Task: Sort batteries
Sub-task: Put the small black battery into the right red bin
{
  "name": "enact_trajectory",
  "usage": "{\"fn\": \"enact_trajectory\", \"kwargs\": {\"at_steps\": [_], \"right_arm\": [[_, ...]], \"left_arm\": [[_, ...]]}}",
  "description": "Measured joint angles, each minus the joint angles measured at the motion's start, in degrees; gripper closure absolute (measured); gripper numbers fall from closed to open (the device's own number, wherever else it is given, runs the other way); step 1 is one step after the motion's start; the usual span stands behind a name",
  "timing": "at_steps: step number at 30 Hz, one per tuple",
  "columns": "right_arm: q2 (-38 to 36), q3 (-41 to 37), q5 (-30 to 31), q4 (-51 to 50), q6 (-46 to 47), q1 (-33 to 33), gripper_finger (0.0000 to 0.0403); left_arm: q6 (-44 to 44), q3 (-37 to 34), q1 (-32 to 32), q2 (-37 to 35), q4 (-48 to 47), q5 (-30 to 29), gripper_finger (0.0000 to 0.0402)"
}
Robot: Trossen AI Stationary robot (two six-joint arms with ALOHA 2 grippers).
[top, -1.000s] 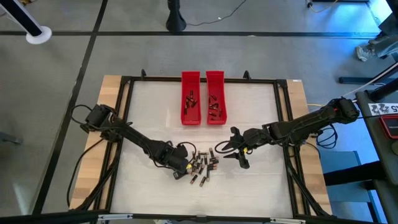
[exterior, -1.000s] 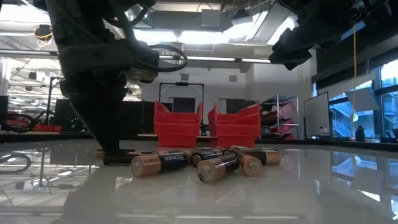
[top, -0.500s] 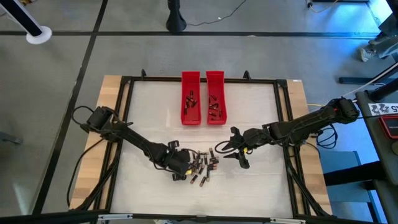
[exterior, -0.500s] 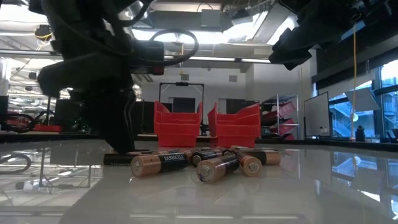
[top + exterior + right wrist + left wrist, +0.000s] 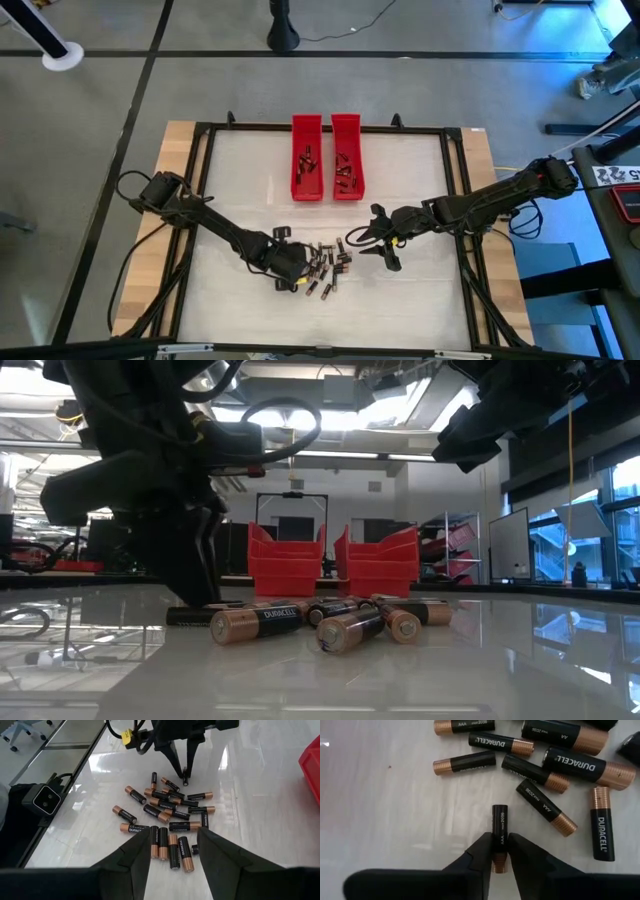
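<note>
While both red trays (image 5: pixel 327 160) hold batteries (image 5: pixel 344 172), left claw (image 5: pixel 499 851) pinches an AAA batt (image 5: pixel 499 825)

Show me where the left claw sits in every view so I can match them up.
High view: left claw, lower middle, at the left edge of the loose batteries.
Low view: the dark mass left of centre, down at the tabletop.
Left wrist view: bottom centre.
Right wrist view: top centre, beyond the pile.
Shared landmark: the loose batteries.
</note>
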Motion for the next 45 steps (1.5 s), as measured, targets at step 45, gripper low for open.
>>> {"fn": "enact_trajectory", "kwargs": {"at_steps": [45], "right_arm": [[0.0,0.0,0.7,-0.1,-1.6,-0.1,0.0240]], "left_arm": [[9.1,3.8,45.8,-4.0,44.2,15.3,0.0390]]}}
